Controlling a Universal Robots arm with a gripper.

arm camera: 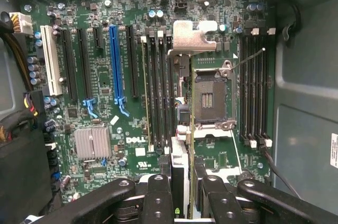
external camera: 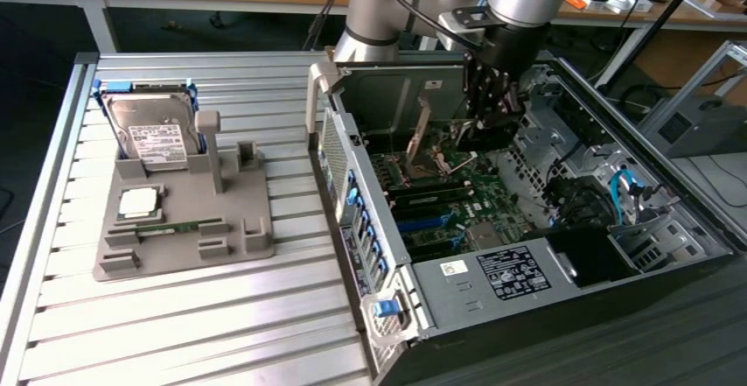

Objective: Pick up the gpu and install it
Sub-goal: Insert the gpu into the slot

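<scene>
Claw (arm camera: 179, 192) half shut, clamped on the gpu (arm camera: 179, 166), held edge-on above the motherboard (arm camera: 132, 102) at centre frame, inside the open computer case (external camera: 350, 167). Judged light, stiff, fragile; best gripped by the board's bare edges, away from chips. Thin green card; ribbed silver heatsink (arm camera: 92, 142) lower left; long black slots (arm camera: 84, 63), one blue (arm camera: 113, 63).

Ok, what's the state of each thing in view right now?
gripper: shut on the gpu, inside the case
gpu: held edge-on above the motherboard, not seated
computer case: side panel off, interior exposed
CPU socket: empty, retention lever raised
hard drive: leaning in the grey holder
</scene>
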